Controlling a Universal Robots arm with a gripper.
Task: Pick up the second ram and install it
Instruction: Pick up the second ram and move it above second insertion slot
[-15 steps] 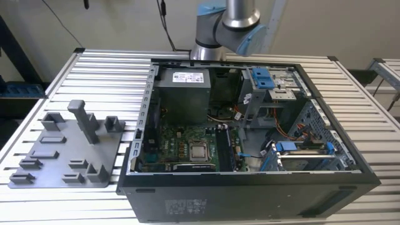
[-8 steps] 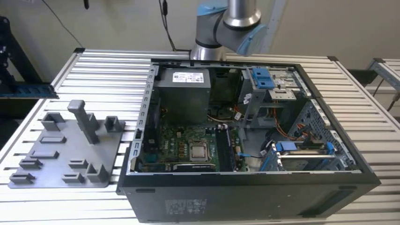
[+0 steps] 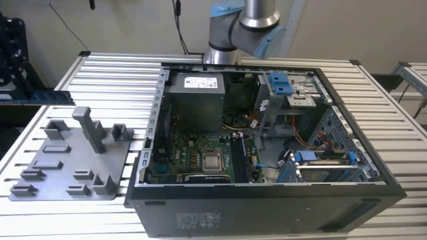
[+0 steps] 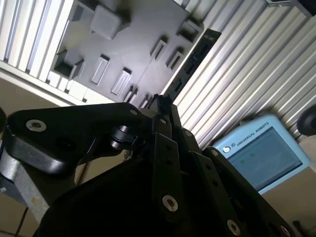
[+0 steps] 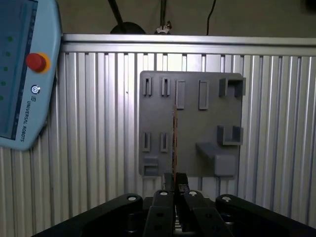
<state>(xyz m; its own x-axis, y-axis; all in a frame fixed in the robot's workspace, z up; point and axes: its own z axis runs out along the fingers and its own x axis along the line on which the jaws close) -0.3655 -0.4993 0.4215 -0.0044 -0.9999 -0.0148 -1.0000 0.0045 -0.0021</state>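
Second ram (image 5: pixel 174 138): thin flat strip, edge-on, pinched in black hand (image 5: pixel 175 180).

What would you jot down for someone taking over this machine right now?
Claw: shut on the second ram, which shows edge-on in the first wrist view.
Where: the ram hangs above the grey fixture plate, clear of it. The open computer case stands at the exterior view's right of that plate.
Done: the ram is off the plate and in the claw.
Left: the ram is not yet in the case.
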